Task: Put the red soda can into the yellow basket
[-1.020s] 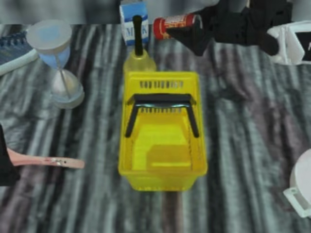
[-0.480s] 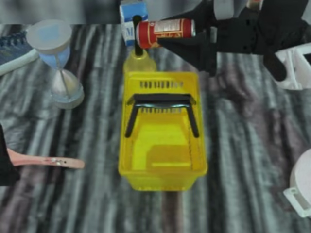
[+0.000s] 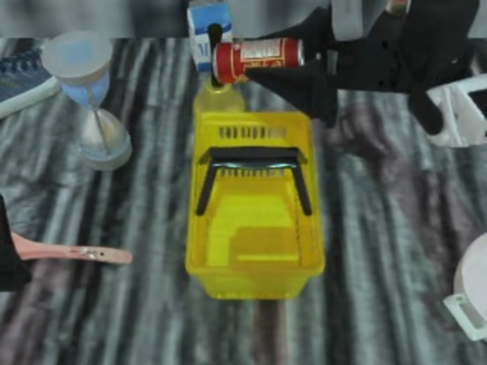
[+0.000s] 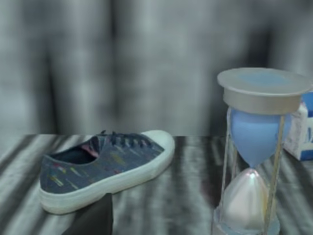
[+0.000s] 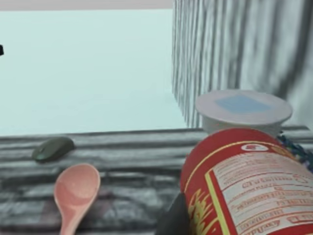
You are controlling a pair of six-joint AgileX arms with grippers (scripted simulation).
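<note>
R gripper [image 3: 293, 65] is clamped on the can [image 3: 255, 59], holding it sideways in the air, red end pointing toward the top view's left, over the bell [image 3: 218, 91] and just past the far rim of the basket [image 3: 255, 201]. The can is likely carried high so it clears bell and carton [image 3: 209, 30] before dropping into the basket (handles [image 3: 253, 171] folded across the opening, so the near half looks the easier target). Fingertips mostly hidden behind the can; R wrist view shows the can [image 5: 249, 188] close up, plus spoon [image 5: 76, 193]. L arm parked at the left edge w/ gripper out of sight.

Sneaker [image 4: 105, 166] beside hourglass [image 4: 254, 156], seemingly apart.
</note>
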